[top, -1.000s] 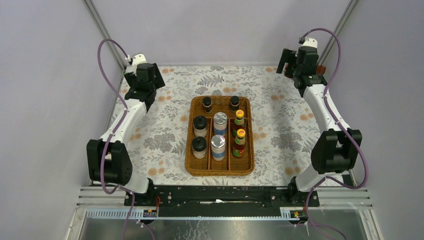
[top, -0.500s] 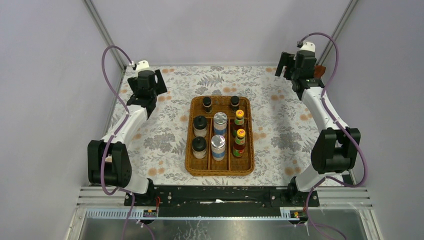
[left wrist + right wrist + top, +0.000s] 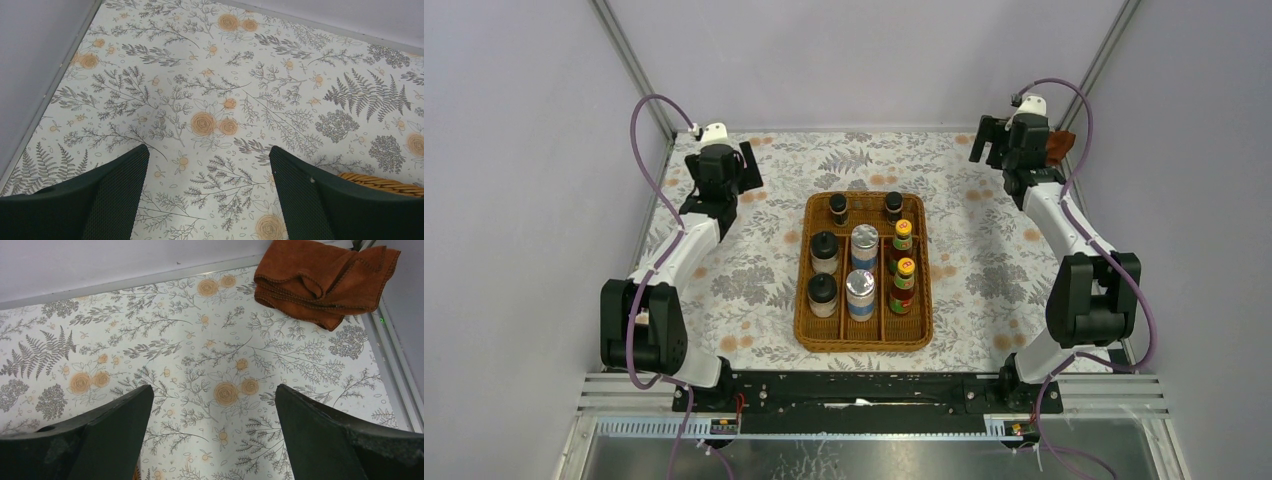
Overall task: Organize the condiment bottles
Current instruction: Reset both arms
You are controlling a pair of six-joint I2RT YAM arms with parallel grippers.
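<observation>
We found all eight condiment bottles standing upright inside the wicker tray [image 3: 862, 345], which sat at the middle of the flower-patterned table [image 3: 984, 260]. Across the tray's far end stood the two tiny dark bottles [image 3: 838, 208] [image 3: 893, 205], well apart from each other. Nearer to the arms, the tray was split into three lanes running front to back. The left lane held the two clear black-lidded jars [image 3: 824, 251] [image 3: 822, 294], the middle lane the two silver-lidded shakers [image 3: 864, 246] [image 3: 860, 293], and the right lane the two red yellow-capped sauce bottles [image 3: 903, 243] [image 3: 904, 283], each pair one behind the other. The left gripper [image 3: 208, 150] hung over the far left part of the table with its jaws spread wide and nothing between them but bare patterned cloth. In its wrist view only a sliver of the tray's rim [image 3: 380, 181] showed at the lower right. The right gripper [image 3: 214, 389] was likewise opened wide and empty, raised over the far right corner. A crumpled rust-brown cloth [image 3: 325, 280] lay ahead of it against the back edge of the table. Both grippers were well apart from the tray and touched no bottle.
</observation>
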